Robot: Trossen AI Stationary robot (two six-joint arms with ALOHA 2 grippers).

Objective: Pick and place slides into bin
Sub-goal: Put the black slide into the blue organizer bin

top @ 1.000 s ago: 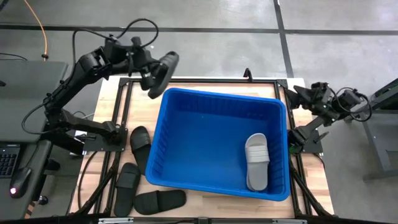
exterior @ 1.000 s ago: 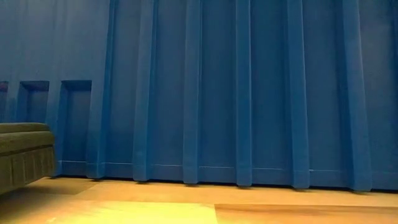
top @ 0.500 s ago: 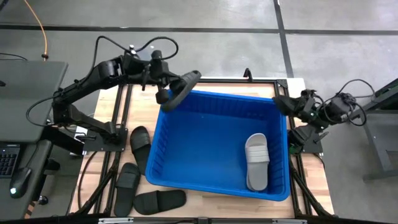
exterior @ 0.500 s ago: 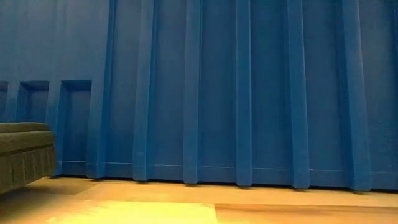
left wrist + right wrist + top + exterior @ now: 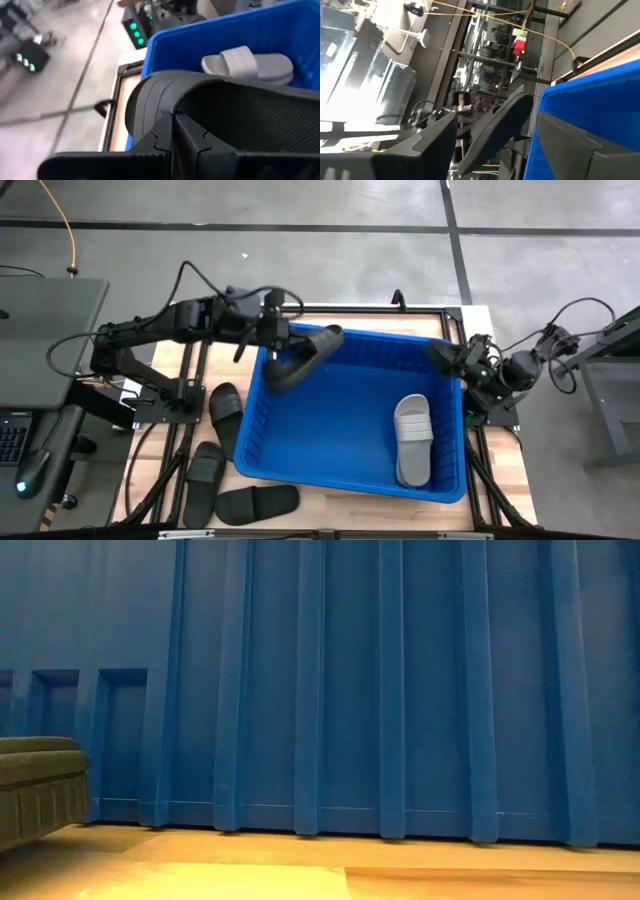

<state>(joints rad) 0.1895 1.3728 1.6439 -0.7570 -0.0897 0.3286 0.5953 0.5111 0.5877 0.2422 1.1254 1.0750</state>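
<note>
Left end effector [image 5: 283, 345] clamped tight on a black slide [image 5: 305, 357], holding it tilted over the upper left corner of the blue bin [image 5: 330, 470]; the slide sticks out to the right of the fingers, above the bin floor. Grey slide [image 5: 413, 438] lies inside the bin, lower right. Three more black slides [image 5: 225, 412] sit on the bench [image 5: 170, 345] at lower left, outside the bin wall. Right end effector [image 5: 445, 353] hovers at the bin's upper right rim, fingers spread, holding nothing.
</note>
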